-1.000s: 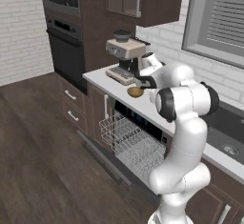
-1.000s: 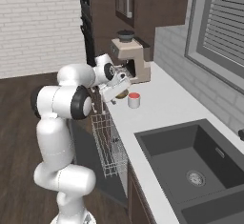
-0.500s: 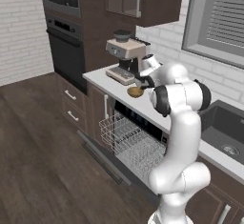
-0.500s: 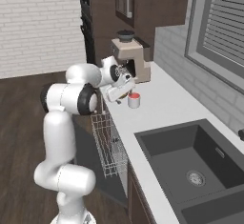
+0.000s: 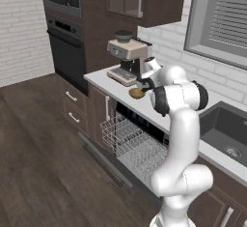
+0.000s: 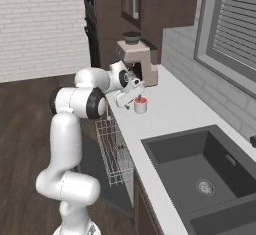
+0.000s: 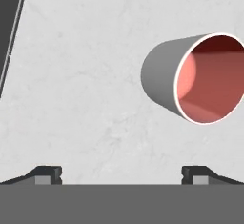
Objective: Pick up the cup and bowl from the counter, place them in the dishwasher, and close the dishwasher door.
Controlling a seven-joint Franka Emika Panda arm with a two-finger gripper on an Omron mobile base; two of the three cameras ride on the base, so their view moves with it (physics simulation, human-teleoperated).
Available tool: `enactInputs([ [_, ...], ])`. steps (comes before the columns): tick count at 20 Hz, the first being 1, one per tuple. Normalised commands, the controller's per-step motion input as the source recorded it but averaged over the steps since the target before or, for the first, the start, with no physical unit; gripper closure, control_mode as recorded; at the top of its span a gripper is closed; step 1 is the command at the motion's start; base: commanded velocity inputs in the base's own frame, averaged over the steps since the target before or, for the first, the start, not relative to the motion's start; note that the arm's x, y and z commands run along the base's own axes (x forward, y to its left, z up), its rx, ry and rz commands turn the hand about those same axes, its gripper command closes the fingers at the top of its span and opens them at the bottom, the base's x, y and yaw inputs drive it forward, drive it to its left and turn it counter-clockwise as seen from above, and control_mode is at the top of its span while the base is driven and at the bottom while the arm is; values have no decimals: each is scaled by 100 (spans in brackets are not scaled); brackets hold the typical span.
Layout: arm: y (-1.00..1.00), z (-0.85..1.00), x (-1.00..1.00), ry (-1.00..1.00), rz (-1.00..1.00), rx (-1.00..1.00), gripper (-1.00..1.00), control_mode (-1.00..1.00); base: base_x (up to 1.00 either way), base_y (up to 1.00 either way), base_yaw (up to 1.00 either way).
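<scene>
From the left base view, my gripper (image 5: pixel 143 82) hovers just above the shallow wooden bowl (image 5: pixel 137 93). From the right, the red-topped white cup (image 6: pixel 140 105) stands beside my fingers. The hand view shows them spread, empty, the cup ahead. Nothing loaded; dishwasher door (image 5: pixel 103 159) open.

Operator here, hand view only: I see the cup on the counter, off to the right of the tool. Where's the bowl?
Observer: The bowl sits near the counter edge, in front of the coffee machine.
Operator: Is the dishwasher ready?
Observer: Yes, its door is down and the rack pulled out.
Operator: Anything near the cup?
Observer: The cup stands upright in open counter; the tool hovers open just left of it.
</scene>
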Motion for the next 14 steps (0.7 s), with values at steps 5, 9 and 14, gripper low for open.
enactInputs([
  [5, 0, -18, 42, 0, 0, 0, -100, -100, 0, 0, 0],
  [9, 0, -26, 44, 0, 0, 0, -100, -100, 0, 0, 0],
  [14, 0, -20, 37, 0, 0, 0, -100, -100, 0, 0, 0],
])
